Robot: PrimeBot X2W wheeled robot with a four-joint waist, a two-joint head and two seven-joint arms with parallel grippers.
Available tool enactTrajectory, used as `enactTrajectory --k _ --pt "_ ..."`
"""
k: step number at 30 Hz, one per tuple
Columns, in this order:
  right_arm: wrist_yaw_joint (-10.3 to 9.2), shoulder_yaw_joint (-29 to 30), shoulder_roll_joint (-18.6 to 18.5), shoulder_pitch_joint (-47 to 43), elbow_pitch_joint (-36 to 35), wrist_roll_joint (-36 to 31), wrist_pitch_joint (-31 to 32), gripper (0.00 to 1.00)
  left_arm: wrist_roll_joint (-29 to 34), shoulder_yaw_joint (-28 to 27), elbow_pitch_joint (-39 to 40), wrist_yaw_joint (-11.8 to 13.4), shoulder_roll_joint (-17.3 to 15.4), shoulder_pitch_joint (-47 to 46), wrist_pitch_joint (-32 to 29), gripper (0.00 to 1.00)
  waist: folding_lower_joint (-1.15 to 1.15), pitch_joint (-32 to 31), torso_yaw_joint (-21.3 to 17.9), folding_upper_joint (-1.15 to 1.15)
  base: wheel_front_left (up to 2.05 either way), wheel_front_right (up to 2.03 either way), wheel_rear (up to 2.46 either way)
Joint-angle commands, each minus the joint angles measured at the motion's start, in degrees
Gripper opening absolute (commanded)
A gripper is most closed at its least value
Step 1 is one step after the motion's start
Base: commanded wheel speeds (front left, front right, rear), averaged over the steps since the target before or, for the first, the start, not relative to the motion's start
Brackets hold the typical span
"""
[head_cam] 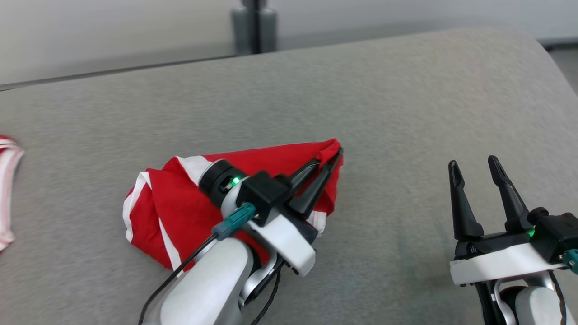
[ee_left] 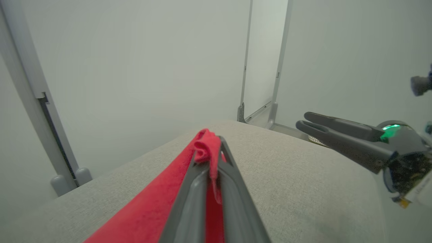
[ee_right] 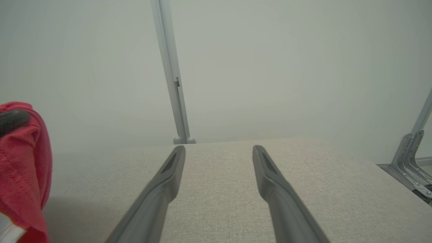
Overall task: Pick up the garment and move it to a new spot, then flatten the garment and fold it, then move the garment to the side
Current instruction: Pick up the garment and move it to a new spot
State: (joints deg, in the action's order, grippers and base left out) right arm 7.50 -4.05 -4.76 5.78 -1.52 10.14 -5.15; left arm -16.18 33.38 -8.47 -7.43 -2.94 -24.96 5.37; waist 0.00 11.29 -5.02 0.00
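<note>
My left end effector (head_cam: 336,153) is clamped on a corner of the red, white-striped garment (head_cam: 176,207), which hangs from it over the grey padded surface (head_cam: 406,99). My right end effector (head_cam: 473,161) hangs with its fingers apart and empty, well off to the right. The corner is already lifted, so next I should lay it down and open my left gripper to let it go. The garment's long axis runs from near-left to far-right, with the pinched corner at the far-right end.

On my feed the garment (head_cam: 171,212) is bright red with white stripes, the upholstered surface (head_cam: 406,99) is plain light grey, and the left gripper (head_cam: 335,155) and right gripper (head_cam: 473,161) have black fingers, white bodies.
</note>
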Motion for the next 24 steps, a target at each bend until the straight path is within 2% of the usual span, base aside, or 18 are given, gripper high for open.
enactTrajectory --k 1,4,7,13,14,15,16,20,24 --pt "-0.02 0.1 0.4 0.9 0.8 0.6 -1.1 1.00 -1.1 1.7 -1.6 -0.1 -0.2 -3.2 0.8 0.00 0.00 6.6 -8.5 0.00 0.00 0.00 0.00" --pt "-0.02 0.1 1.0 1.6 2.2 1.2 -2.6 1.00 -3.2 4.4 -4.4 0.0 -0.2 -6.9 1.7 0.00 0.00 9.2 -12.0 0.00 0.00 0.00 0.00" --pt "-0.02 -0.2 1.3 2.2 3.7 1.9 -4.1 1.00 -5.1 6.1 -7.8 1.2 -0.2 -10.5 2.6 0.00 0.00 11.6 -14.5 0.00 0.00 0.00 0.00" --pt "-0.02 -0.3 1.7 3.6 5.6 2.5 -6.2 1.00 -9.5 8.3 -15.2 2.6 -0.1 -15.0 3.9 0.00 0.00 14.3 -15.5 0.00 0.00 0.00 0.00" --pt "-0.02 -0.3 1.7 3.9 5.9 2.6 -6.3 1.00 -10.2 8.8 -16.6 2.8 -0.1 -15.6 4.2 0.05 0.00 14.6 -15.3 0.00 0.00 0.00 0.00" --pt "-0.02 -0.4 1.8 4.2 6.2 2.6 -6.6 1.00 -10.0 9.4 -18.3 3.0 -0.1 -16.3 4.1 0.77 0.00 14.8 -15.1 0.00 0.00 0.00 0.00" --pt "-0.02 -0.5 1.8 4.5 6.6 2.4 -6.8 1.00 -9.9 10.1 -19.4 3.0 -0.1 -17.0 4.6 1.00 0.00 14.9 -14.7 0.00 0.00 0.00 0.00" --pt "-0.02 -0.3 1.8 5.3 7.4 1.7 -7.2 1.00 -9.4 12.1 -20.6 3.5 -0.1 -18.1 7.1 1.00 0.00 14.3 -12.1 0.00 0.00 0.00 0.00" --pt "-0.02 0.6 1.7 5.7 7.6 0.8 -7.1 1.00 -8.7 12.3 -17.9 4.7 -0.1 -16.3 9.0 1.00 0.00 12.3 -8.6 0.00 0.00 0.00 0.00"
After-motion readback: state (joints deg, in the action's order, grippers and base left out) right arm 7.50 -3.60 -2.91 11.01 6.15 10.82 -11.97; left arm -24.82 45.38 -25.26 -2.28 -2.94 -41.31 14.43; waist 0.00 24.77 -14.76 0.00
